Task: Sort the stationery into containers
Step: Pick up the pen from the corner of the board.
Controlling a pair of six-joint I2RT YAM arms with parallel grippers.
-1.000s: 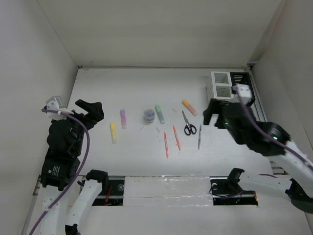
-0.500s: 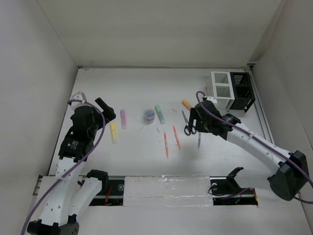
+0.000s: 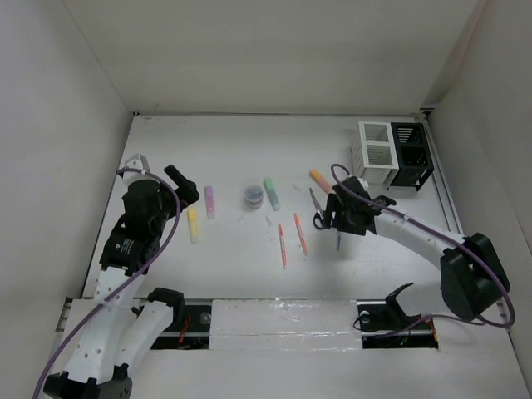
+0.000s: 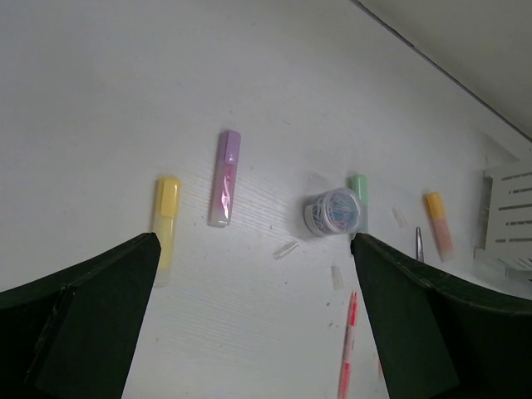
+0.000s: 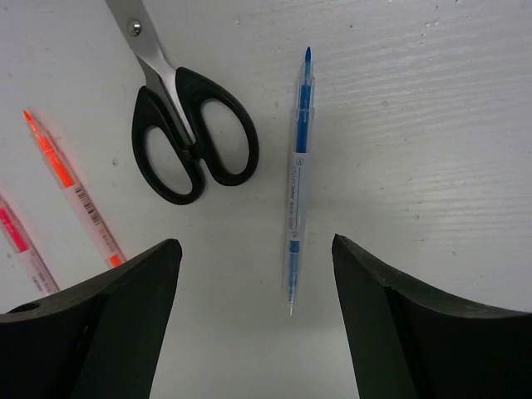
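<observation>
The stationery lies loose on the white table: a yellow highlighter [image 3: 193, 224], a purple one [image 3: 209, 201], a clear round jar, a green highlighter [image 3: 272, 194], an orange one [image 3: 321, 181], black-handled scissors [image 3: 319, 209] and two orange-red pens [image 3: 283, 244]. My right gripper [image 5: 253, 249] hangs open low over a thin blue-grey pen [image 5: 298, 187], whose lower tip lies between the jaws, untouched. The scissors [image 5: 187, 141] lie just left of it. My left gripper [image 4: 253, 241] is open, above the table near the yellow highlighter [image 4: 165, 218]. The white container [image 3: 376, 152] and black container [image 3: 411, 154] stand back right.
Small clear caps or scraps [image 4: 286, 248] lie between the highlighters and pens. White walls close in the table at the left, back and right. The arm bases and a taped rail [image 3: 283, 316] run along the near edge.
My right arm came down from beside the containers to just over the blue-grey pen, its jaws narrowing a little. My left arm swung lower and forward, then held still.
</observation>
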